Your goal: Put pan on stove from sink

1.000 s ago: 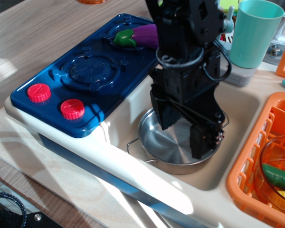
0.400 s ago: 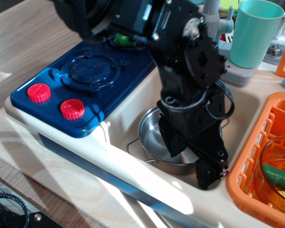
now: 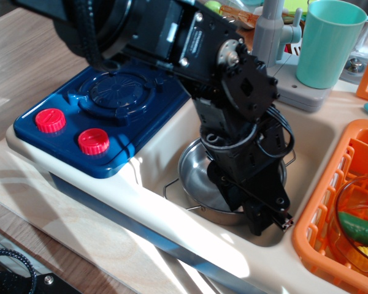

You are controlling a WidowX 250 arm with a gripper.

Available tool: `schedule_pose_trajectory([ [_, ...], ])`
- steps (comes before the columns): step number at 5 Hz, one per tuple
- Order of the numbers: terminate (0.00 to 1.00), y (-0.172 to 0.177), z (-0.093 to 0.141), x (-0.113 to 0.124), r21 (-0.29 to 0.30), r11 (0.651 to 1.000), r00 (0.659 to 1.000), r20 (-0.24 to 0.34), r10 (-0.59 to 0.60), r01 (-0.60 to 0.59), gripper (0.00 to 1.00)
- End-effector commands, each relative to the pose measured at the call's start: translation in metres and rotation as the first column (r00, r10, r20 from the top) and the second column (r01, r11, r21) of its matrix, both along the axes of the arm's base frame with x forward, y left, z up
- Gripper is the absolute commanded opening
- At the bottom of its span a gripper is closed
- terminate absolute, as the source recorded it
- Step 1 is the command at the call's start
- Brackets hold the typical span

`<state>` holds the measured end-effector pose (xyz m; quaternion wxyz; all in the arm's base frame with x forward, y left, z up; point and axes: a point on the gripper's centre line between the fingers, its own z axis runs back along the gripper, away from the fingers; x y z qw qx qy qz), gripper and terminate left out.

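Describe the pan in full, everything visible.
The pan is shallow, round, shiny steel, with a thin wire loop handle showing at its near-left edge. It sits flat on the floor of the cream sink, upright. The black gripper reaches down over its right side, hiding much of it; any contact or grip cannot be told.

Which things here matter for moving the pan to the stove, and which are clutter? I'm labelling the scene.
Belongs to the job: pan, sink, stove, gripper.

Just lying about: teal cup, grey faucet, orange dish rack, glass bowl with toy vegetables.
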<state>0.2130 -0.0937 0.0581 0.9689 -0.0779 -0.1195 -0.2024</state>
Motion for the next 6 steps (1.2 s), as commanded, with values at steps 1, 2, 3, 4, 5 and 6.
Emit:
schedule_pose_trajectory([
  [1,0.0,0.001,0.024,0.005,0.04,0.999,0.999,-0.042,0.021,-0.02,0.0],
  [2,0.0,-0.003,0.054,0.007,0.082,0.995,0.996,-0.076,0.055,-0.049,0.0],
  [3,0.0,0.001,0.076,0.002,0.112,0.989,0.991,-0.086,0.107,-0.097,0.0],
  [4,0.0,0.013,0.094,0.001,0.151,0.984,0.992,-0.07,0.108,-0.096,0.0],
  [5,0.0,0.019,0.116,-0.002,0.206,0.973,0.992,-0.048,0.119,-0.107,0.0],
  [6,0.0,0.023,0.141,-0.002,0.277,0.955,0.993,-0.019,0.115,-0.105,0.0],
])
